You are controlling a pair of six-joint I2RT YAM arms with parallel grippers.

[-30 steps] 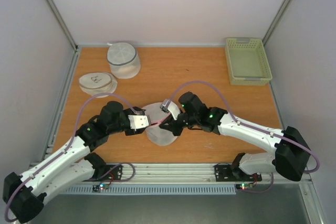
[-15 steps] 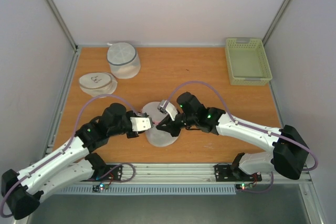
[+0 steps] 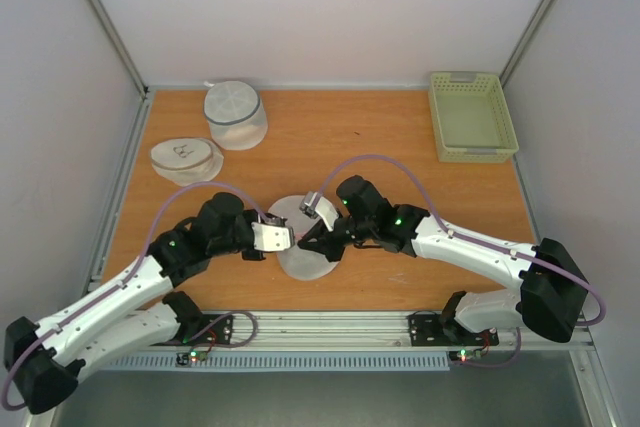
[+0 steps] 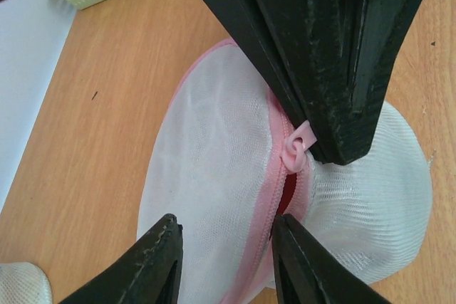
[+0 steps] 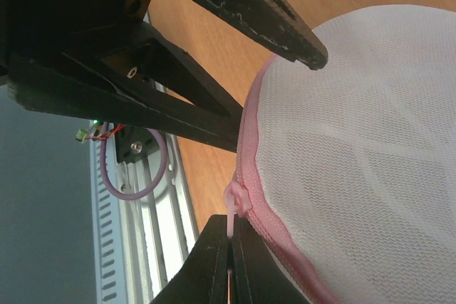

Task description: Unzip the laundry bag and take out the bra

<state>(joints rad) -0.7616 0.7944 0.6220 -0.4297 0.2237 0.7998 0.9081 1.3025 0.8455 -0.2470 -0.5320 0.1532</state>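
The laundry bag (image 3: 310, 252), white mesh with a pink zipper band, lies on its side at the near middle of the table between both arms. My right gripper (image 5: 229, 236) is shut on the pink zipper pull (image 5: 235, 208) at the bag's rim (image 5: 356, 140). In the left wrist view the pull (image 4: 298, 144) sits at the top of a short open gap where dark red fabric of the bra (image 4: 285, 201) shows. My left gripper (image 4: 224, 254) is open, its fingers (image 4: 157, 261) straddling the bag's white panel (image 4: 214, 154) and zipper band. The rest of the bra is hidden inside.
A white mesh drum with a grey band (image 3: 235, 115) and a flatter round bag with a dark mark (image 3: 186, 157) stand at the back left. A yellow-green basket (image 3: 471, 115) is at the back right. The metal rail (image 3: 330, 325) runs along the near edge.
My right gripper has drawn the zipper pull a little to the left. My left gripper has moved right, closer onto the bag.
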